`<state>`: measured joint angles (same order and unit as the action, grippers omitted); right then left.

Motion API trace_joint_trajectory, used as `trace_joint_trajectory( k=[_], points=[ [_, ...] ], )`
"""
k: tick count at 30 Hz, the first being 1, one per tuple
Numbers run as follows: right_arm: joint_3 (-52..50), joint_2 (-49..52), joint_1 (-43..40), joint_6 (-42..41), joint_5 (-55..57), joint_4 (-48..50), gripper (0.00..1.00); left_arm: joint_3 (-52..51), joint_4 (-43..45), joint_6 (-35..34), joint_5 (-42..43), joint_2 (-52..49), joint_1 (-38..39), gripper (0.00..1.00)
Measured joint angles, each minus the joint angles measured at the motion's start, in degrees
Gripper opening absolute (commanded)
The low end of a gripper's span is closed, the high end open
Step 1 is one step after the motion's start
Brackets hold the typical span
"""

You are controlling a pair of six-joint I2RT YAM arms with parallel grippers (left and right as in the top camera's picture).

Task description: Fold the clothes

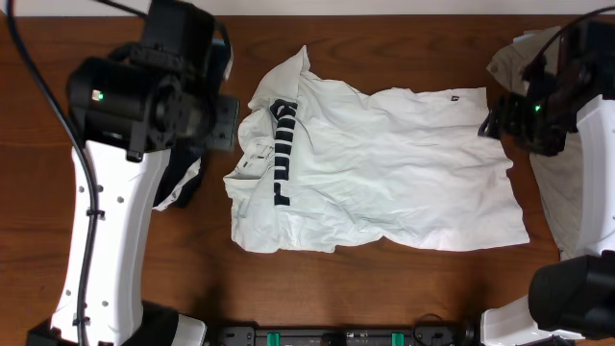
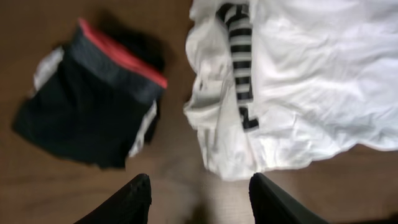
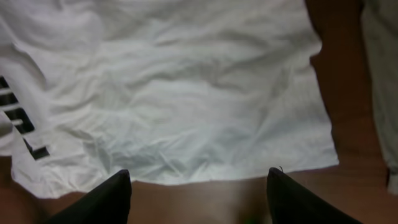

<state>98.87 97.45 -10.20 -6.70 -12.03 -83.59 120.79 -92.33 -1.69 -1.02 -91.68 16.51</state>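
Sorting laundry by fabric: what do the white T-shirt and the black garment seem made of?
White T-shirt: likely thin matte cotton knit; it lies limp with fine soft creases. Black garment: probably matte stretch knit, given its grey, red-edged elastic-looking waistband; blur hides the weave.

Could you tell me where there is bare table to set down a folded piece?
Bare table runs along the near edge, in front of the T-shirt, and far left, outside the left arm. Crowded: the gap between T-shirt and black garment, and the right side, with khaki garment and right arm.
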Motion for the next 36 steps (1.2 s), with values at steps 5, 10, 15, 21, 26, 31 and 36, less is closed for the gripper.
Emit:
trace_joint_trajectory(
  k=[5,10,15,21,26,31,36],
  points=[
    [-0.87,-0.15,0.57,1.2,-1.05,-3.48,0.65,-11.98,0.0,-2.99,0.26,9.42,0.0,0.54],
    [-1.55,-2.6,2.34,1.75,-1.99,-2.75,0.7,-28.87,1.95,-7.21,0.52,22.49,-0.02,0.6],
    [-1.73,-5.4,3.78,0.74,-2.64,5.7,0.52,-45.4,18.86,-8.68,0.79,26.14,0.0,0.6],
    [-8.96,-5.35,6.36,-3.15,-3.45,22.82,0.09,-54.69,32.81,-8.72,3.65,19.76,0.0,0.52],
    [-16.9,-1.84,9.16,-6.25,-0.39,31.43,0.25,-54.77,37.99,-7.21,7.85,13.68,0.0,0.48],
    [-18.29,3.45,8.0,-8.11,2.93,30.73,0.33,-54.77,38.12,-6.38,13.25,6.05,0.24,0.45],
    [-18.43,4.17,1.97,-8.81,6.36,24.68,0.42,-54.77,36.28,-4.81,15.74,2.8,2.12,0.45]
  ],
)
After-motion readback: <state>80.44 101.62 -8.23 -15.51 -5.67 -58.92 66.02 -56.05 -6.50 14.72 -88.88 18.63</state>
